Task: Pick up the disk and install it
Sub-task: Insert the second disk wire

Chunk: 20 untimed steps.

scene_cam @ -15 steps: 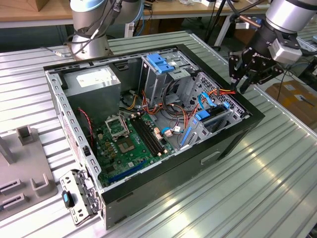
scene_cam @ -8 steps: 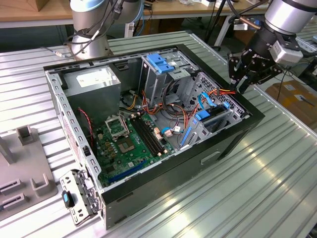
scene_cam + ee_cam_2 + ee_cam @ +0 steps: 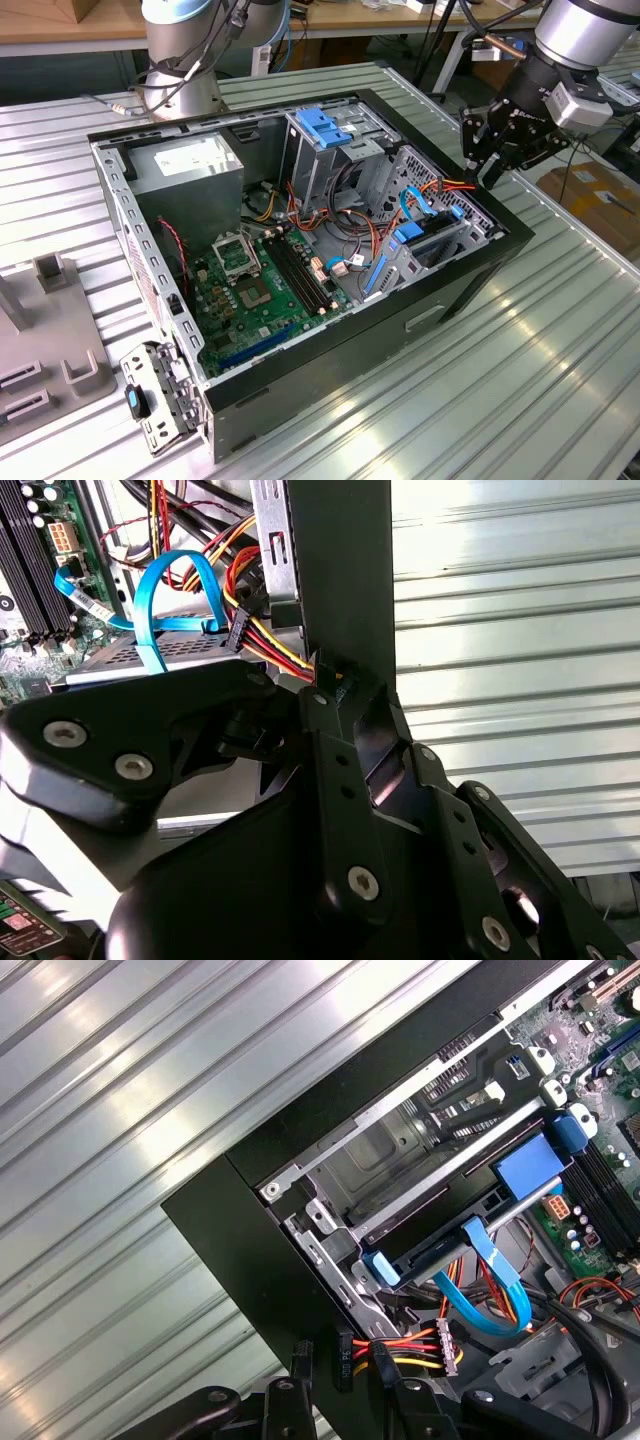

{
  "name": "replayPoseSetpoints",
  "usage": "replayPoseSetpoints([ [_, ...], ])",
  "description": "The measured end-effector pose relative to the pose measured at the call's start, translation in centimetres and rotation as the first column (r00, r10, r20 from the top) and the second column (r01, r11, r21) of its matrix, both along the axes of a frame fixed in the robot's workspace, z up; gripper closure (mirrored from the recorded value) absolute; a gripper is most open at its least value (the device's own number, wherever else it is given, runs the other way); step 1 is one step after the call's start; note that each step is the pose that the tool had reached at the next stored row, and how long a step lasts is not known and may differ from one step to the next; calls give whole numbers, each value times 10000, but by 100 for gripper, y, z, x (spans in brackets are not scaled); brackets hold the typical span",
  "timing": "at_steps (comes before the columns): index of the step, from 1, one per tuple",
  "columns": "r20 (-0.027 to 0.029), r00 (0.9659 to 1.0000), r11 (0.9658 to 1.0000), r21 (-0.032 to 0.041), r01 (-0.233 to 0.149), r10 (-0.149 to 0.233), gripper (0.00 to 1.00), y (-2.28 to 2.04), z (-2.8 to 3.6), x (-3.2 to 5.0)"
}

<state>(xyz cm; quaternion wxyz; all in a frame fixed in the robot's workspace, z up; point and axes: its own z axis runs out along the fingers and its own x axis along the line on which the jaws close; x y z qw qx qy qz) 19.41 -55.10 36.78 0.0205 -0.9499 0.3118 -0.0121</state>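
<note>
The disk [image 3: 432, 243] sits inside the open computer case [image 3: 505, 255], in the low drive bay at the corner on the exterior view's right. Bright blue rails frame it, and a blue data cable [image 3: 150, 610] loops up from its end. In the second wrist view, the bay's [image 3: 150, 652] perforated grey metal shows behind that cable. In the first wrist view the disk [image 3: 440, 1253] lies in the metal bay frame, with blue tabs at both ends. My gripper [image 3: 485, 165] hangs just above and outside that corner of the case, apart from the disk and holding nothing. It also appears in both wrist views [image 3: 310, 695] [image 3: 340, 1380].
A bundle of red, yellow and black power wires [image 3: 400, 1345] ends at a connector by the bay. A grey power supply [image 3: 190, 165] and an upper cage with blue latches [image 3: 325, 125] fill the case's far side. A grey fixture [image 3: 45, 340] stands on the ribbed metal table [image 3: 520, 380].
</note>
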Motion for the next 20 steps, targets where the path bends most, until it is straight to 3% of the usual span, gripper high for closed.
replayPoseSetpoints([
  [3,0,10000,10000,0,-2,2,66,0,0,0],
  [5,0,10000,10000,1,-3,3,80,0,0,0],
  [20,0,10000,10000,0,-10,10,84,0,0,0],
])
